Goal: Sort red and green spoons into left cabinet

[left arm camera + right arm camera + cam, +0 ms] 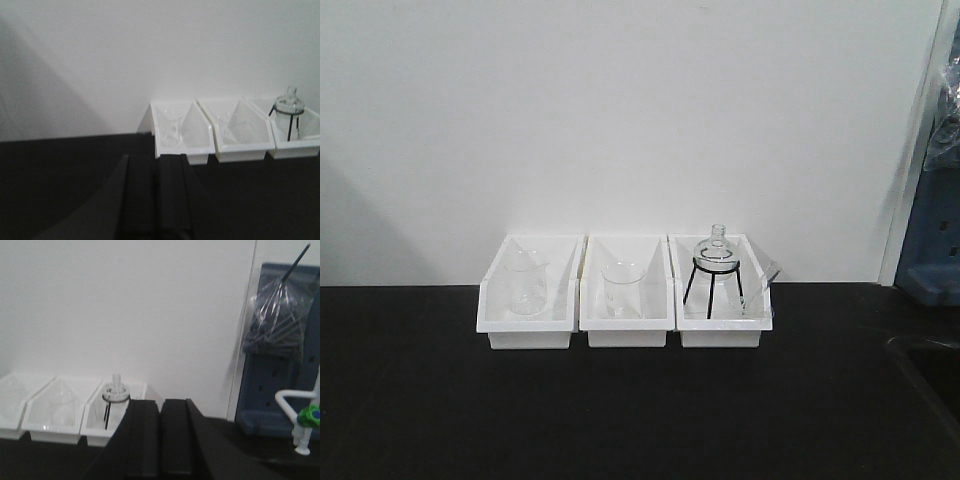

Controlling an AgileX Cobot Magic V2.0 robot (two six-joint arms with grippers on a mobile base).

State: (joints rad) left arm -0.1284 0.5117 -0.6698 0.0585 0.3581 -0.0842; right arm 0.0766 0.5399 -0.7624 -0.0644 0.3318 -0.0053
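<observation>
Against the white wall, a row of three white plastic bins (pixel 626 338) stands on the black tabletop (pixel 620 430) and serves as landmark. The row's left bin holds a clear glass beaker (pixel 528 284), the middle bin a second clear beaker (pixel 622 290), and the right bin a round-bottomed glass flask (pixel 717 250) perched on a black wire tripod (pixel 712 290). Facing the row from in front, the left gripper (pixel 157 165) and the right gripper (pixel 161 407) each show dark fingers pressed together with nothing between them.

No view shows the red plastic spoon, the green plastic spoon or the left cabinet, so their positions cannot be told.

Probable hazards: with the spoons unlocated, an arm swinging wide in search could clip the bins. The flask looks the likeliest to topple, because it sits high on thin legs. Spoons this thin would likely resist a pinch from a flat surface, and the clenched jaws must part first.

Well to the right of the bins stand a blue perforated panel (pixel 272 390), a clear plastic bag of dark rods (pixel 277 320) hung on it, and a white tap with a green knob (pixel 305 417) — all obstacles to a rightward sweep of the right arm.
</observation>
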